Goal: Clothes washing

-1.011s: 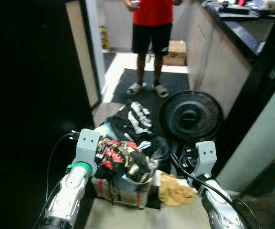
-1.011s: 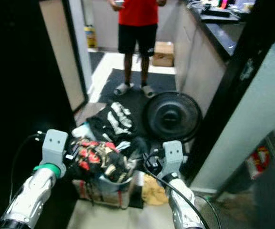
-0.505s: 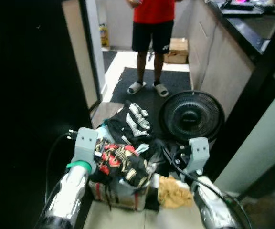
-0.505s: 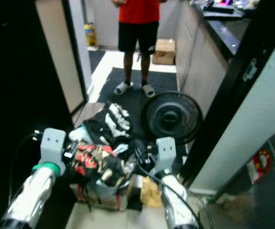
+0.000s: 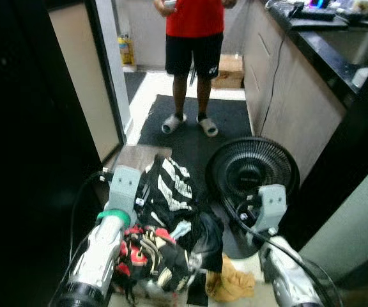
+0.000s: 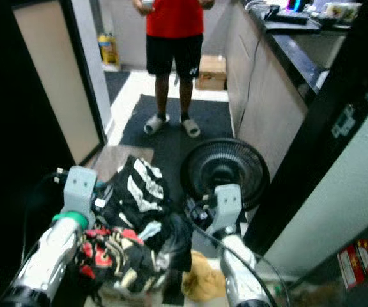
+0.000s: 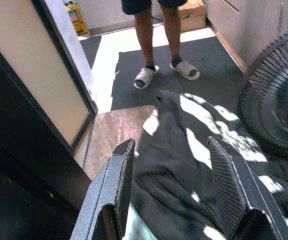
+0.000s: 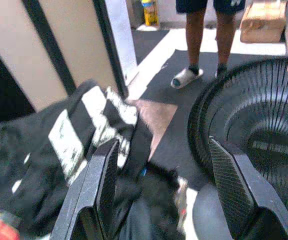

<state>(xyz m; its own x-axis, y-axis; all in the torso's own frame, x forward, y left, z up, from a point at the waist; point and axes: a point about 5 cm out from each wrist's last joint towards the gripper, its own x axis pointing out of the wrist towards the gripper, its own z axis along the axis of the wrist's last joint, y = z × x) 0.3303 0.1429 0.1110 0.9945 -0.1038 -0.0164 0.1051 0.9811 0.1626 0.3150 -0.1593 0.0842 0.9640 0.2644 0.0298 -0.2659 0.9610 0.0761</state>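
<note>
A heap of clothes lies low in front of me. A black-and-white striped garment (image 5: 170,189) is at its far side and a red, black and cream patterned one (image 5: 149,253) is nearest me. My left arm (image 5: 105,243) runs along the heap's left side, and my right arm (image 5: 280,275) is on the right beyond a dark garment (image 5: 207,231). My left gripper (image 7: 171,146) is open, with the striped garment (image 7: 194,165) under and past its fingers. My right gripper (image 8: 163,144) is open too, between the striped garment (image 8: 79,135) and a fan (image 8: 256,130).
A black floor fan (image 5: 254,171) stands right of the heap, close to my right wrist. A yellow cloth (image 5: 230,284) lies on the floor. A person in a red top (image 5: 194,32) stands on a dark mat (image 5: 190,121) ahead. A door frame (image 5: 107,83) is left, a counter (image 5: 299,70) right.
The whole view has shifted, so the clothes heap now sits lower and the fan and mat look nearer. Both arms still flank the heap. The person stays ahead.
</note>
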